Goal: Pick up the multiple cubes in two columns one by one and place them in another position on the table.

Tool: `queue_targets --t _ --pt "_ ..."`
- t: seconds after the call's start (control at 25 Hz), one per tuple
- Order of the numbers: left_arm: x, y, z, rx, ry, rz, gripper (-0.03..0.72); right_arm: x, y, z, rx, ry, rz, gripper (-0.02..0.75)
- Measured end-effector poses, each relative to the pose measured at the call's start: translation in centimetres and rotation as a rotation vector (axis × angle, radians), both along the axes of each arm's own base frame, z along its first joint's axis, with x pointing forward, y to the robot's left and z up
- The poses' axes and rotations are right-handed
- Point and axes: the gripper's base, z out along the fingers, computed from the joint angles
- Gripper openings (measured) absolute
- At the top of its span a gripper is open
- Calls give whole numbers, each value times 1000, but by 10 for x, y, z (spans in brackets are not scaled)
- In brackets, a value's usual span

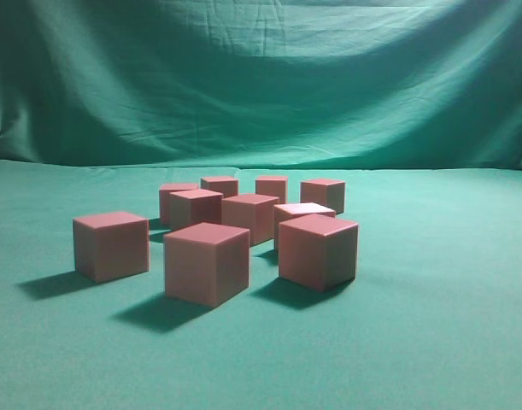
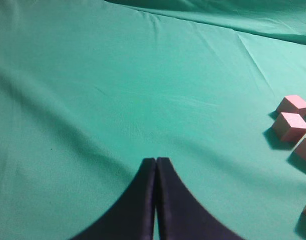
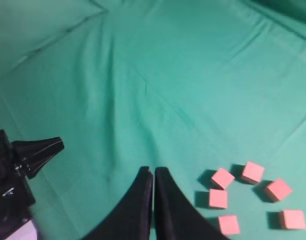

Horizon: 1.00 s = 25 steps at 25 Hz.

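Several reddish-pink cubes stand clustered mid-table in the exterior view, the nearest cube (image 1: 207,262) in front, one cube (image 1: 112,245) off to the left and another (image 1: 319,249) at the right. Neither gripper appears in that view. My left gripper (image 2: 156,160) hangs shut and empty above bare teal cloth, with cubes (image 2: 290,125) far off at its right edge. My right gripper (image 3: 153,170) is also shut on nothing, high over the table (image 3: 158,85), and several cubes (image 3: 218,198) lie to its lower right.
A draped green backdrop (image 1: 261,77) rises behind the table. In the right wrist view the black body of the other arm (image 3: 30,155) shows at the lower left edge. Wrinkled cloth (image 2: 117,90) stretches left of the cubes.
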Motion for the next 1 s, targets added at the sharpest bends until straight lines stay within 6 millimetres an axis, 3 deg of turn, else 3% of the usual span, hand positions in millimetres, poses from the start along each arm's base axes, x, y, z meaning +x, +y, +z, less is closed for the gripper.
queue_targets --t 0.16,0.32,0.68,1.0 --pt "0 0 0 0 0 0 0 -23 -43 1 -32 -39 -31 0" --pt "0 0 0 0 0 0 0 -43 -73 -19 -41 -37 -28 0" --pt "0 0 0 0 0 0 0 -81 -121 -74 106 -93 4 0" --pt "0 0 0 0 0 0 0 -117 -169 -102 203 -124 19 0"
